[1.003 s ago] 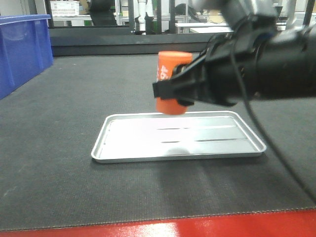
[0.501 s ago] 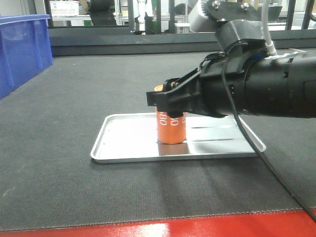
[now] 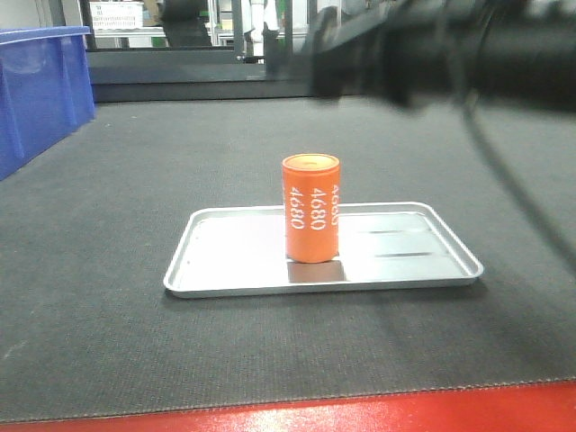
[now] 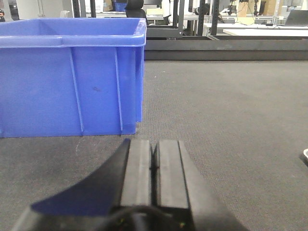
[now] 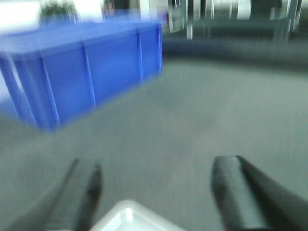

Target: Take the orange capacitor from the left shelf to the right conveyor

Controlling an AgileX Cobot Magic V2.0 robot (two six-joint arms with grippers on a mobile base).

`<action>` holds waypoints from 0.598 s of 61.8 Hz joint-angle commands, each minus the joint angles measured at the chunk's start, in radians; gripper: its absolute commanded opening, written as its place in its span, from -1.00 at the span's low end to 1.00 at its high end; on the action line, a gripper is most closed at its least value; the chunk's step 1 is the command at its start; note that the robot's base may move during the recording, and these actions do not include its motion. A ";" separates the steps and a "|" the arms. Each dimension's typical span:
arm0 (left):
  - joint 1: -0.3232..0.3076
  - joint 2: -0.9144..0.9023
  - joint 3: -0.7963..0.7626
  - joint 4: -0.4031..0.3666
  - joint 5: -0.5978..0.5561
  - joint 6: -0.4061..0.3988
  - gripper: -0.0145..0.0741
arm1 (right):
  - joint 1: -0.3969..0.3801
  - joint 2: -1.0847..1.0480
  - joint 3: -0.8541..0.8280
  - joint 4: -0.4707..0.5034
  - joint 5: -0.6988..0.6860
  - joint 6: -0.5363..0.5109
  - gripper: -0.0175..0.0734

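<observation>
The orange capacitor (image 3: pixel 311 208) stands upright and free on a shallow silver tray (image 3: pixel 225 261), which lies on the dark grey conveyor belt (image 3: pixel 135 162) with its red front edge (image 3: pixel 360 416). My right gripper (image 5: pixel 156 175) is open and empty; its arm is a blurred dark shape (image 3: pixel 432 49) high above and behind the capacitor. A corner of the tray (image 5: pixel 127 216) shows between its fingers. My left gripper (image 4: pixel 154 154) is shut and empty, low over the belt near a blue bin (image 4: pixel 72 72). The left shelf is out of view.
A blue plastic bin (image 3: pixel 40 90) stands at the belt's left side, and also shows in the right wrist view (image 5: pixel 82 67). A dark raised rail (image 3: pixel 198 85) runs along the belt's far edge. Racks and benches stand beyond it.
My right gripper set the capacitor down on the tray, opened, and rose up and away from it. The capacitor now stands alone. The left gripper view gives no earlier frame.
</observation>
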 commanded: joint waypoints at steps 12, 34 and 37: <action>0.002 0.006 -0.008 -0.006 -0.081 0.000 -0.91 | -0.008 -0.351 -0.024 -0.009 0.323 -0.004 -0.43; 0.002 0.006 -0.008 -0.006 -0.081 0.000 -0.91 | -0.008 -0.729 -0.024 -0.009 0.486 -0.004 -0.49; 0.002 0.006 -0.008 -0.006 -0.081 0.000 -0.91 | -0.008 -0.752 -0.024 -0.009 0.485 -0.004 -0.49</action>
